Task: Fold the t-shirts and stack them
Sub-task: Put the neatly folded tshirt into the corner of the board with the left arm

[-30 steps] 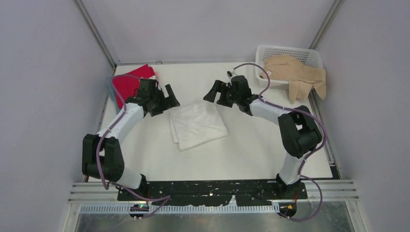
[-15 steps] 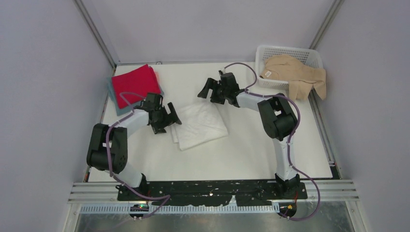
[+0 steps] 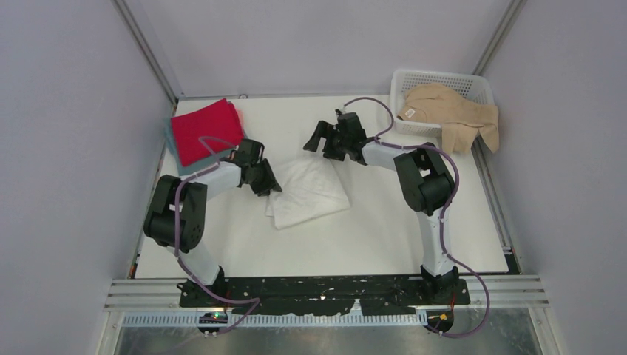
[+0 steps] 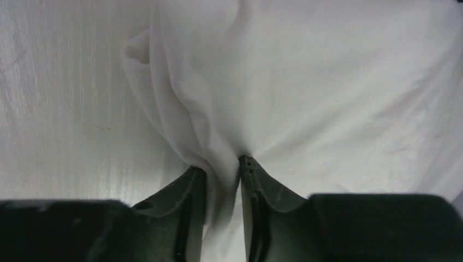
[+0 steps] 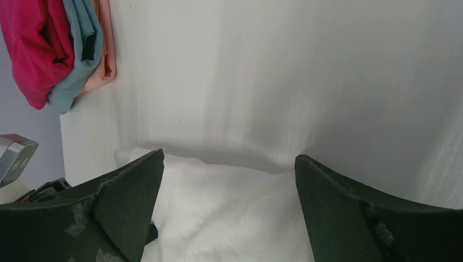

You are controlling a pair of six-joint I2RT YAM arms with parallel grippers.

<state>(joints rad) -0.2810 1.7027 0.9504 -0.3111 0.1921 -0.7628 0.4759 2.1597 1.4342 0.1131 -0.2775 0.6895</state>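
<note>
My left fingers are pinched narrow on the left edge of the folded white t-shirt, which lies mid-worktop. My right fingers stand wide, holding nothing, over its far edge. The red t-shirt tops the far-left stack. The tan t-shirt drapes over the basket.

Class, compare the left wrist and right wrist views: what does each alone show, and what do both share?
Left wrist only: a close view of the left gripper pinching the white t-shirt. Right wrist only: the open right gripper, plus the stacked red shirt, teal shirt and pink shirt. Both: part of the left gripper, the white t-shirt and the table.
</note>
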